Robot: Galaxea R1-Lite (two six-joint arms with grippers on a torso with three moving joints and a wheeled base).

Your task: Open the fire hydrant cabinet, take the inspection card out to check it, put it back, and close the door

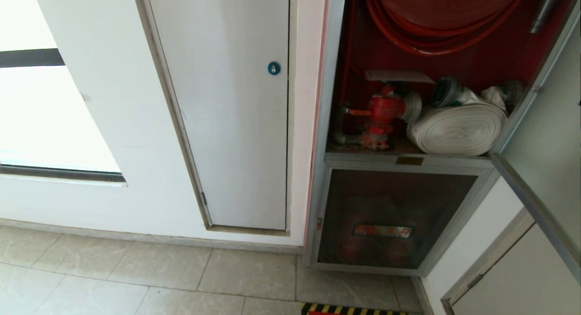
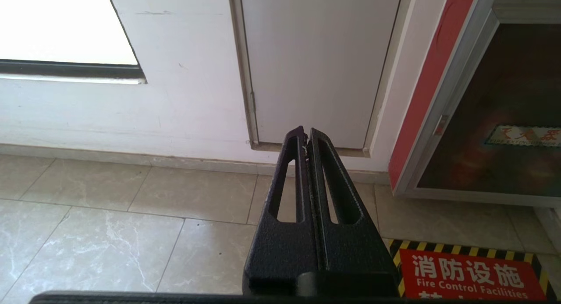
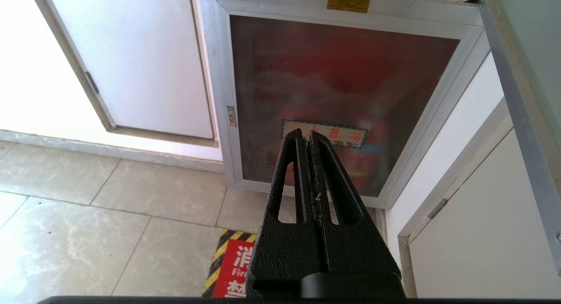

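1. Cabinet (image 1: pixel 411 160) on the right of the head view, standing open; upper door (image 1: pixel 544 138) swung out toward the near right, silver frame edge running down the right side of the view.
2. Step in hand, by judgement: door open, both arms idle, so either the card not yet fetched or already returned; cannot tell which from here.
3. Inspection card: nothing that plainly matches it in any view. A pale flat piece (image 1: pixel 398 76) lying above the valve may be it; too unclear to say.
4. Upper compartment contents: red hose reel (image 1: pixel 447 17) at the top, red valve (image 1: pixel 380 115) low on the left, rolled white hose (image 1: pixel 456 129) low on the right, with couplings (image 1: pixel 447 91) behind it.
5. Lower compartment: dark glass panel (image 1: pixel 392 215) closed, labelled strip (image 1: pixel 382 231) at mid-height, vague red shapes behind the glass.
6. Left gripper (image 2: pixel 305 137) low over the floor tiles (image 2: pixel 131 216), aimed at the white panel door (image 2: pixel 315 63); fingers pressed together, holding nothing.
7. Right gripper (image 3: pixel 305 137) low, aimed at the lower glass panel; fingers pressed together, nothing between them.
8. Neither arm visible from the head camera.
9. Next move, by judgement: if the card is unchecked, raise an arm to the upper compartment, spread the fingers and find the card; otherwise get behind the open door and push it left until shut.
10. Red floor sign (image 2: pixel 466 275) with striped border near the cabinet base.
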